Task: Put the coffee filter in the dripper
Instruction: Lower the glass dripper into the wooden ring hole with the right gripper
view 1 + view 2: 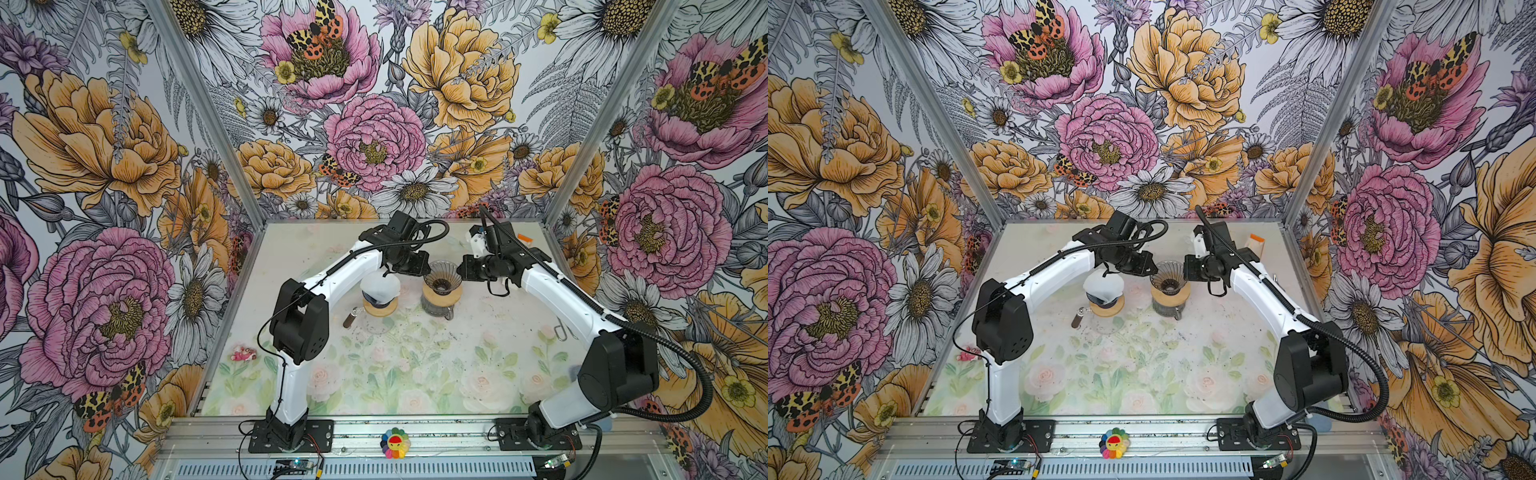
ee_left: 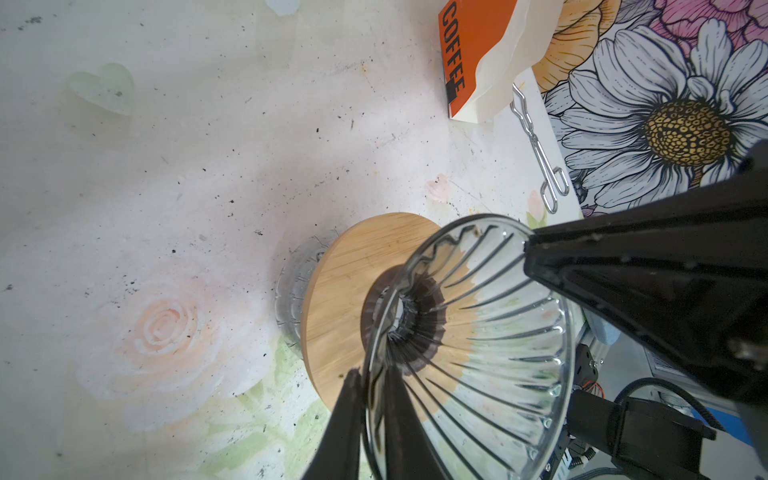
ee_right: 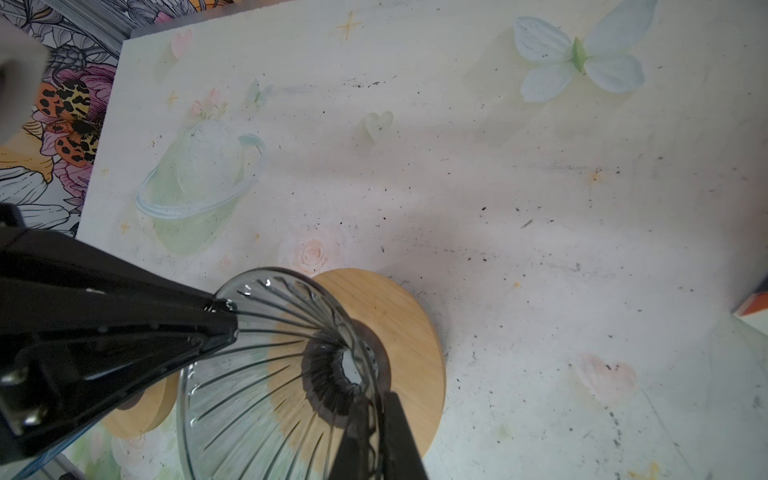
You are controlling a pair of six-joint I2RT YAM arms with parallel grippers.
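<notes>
— Is the filter placed?

— Partly, I judge. A white paper filter (image 1: 379,286) sits as a soft cone in the left-hand dripper (image 1: 380,309). The ribbed glass dripper (image 1: 442,282) just beside it, on its round wooden collar (image 2: 353,291), is empty.

— And the grippers?

— The left gripper (image 2: 372,395) and the right gripper (image 3: 376,411) each pinch its thin, clear rim from opposite sides. No filter is carried.

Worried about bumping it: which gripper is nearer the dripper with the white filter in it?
Left. The left gripper pinches the rim of the empty glass dripper on the side facing the filter-lined dripper; the right gripper pinches the opposite rim, farther away.
</notes>
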